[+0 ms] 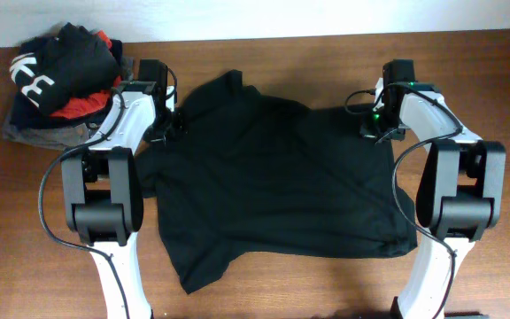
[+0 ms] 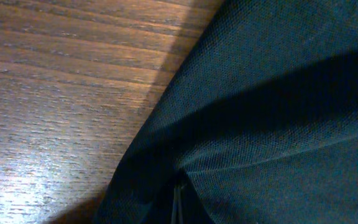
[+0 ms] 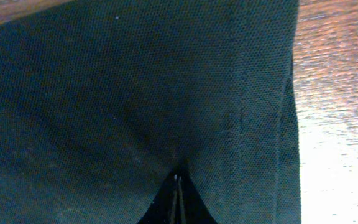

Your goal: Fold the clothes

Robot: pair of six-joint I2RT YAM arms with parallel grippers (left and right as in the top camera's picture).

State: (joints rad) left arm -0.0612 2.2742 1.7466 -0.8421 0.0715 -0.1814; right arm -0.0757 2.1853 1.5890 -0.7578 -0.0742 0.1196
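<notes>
The clothes (image 1: pixel 273 190), one large black top, lie spread across the middle of the wooden table, partly folded over. My left gripper (image 1: pixel 168 127) is at the garment's upper left edge, shut with black fabric (image 2: pixel 260 124) puckering around its closed tips (image 2: pixel 179 190). My right gripper (image 1: pixel 372 133) is at the upper right corner, also shut. Its closed tips (image 3: pixel 178 179) pinch the cloth near a stitched hem (image 3: pixel 232 112). No logo or lettering shows.
A pile of other garments (image 1: pixel 60 75), black with white letters, red and grey, sits at the table's back left corner beside the left arm. Bare wood (image 1: pixel 25 221) surrounds the top. The table's far edge (image 1: pixel 264 34) meets a white wall.
</notes>
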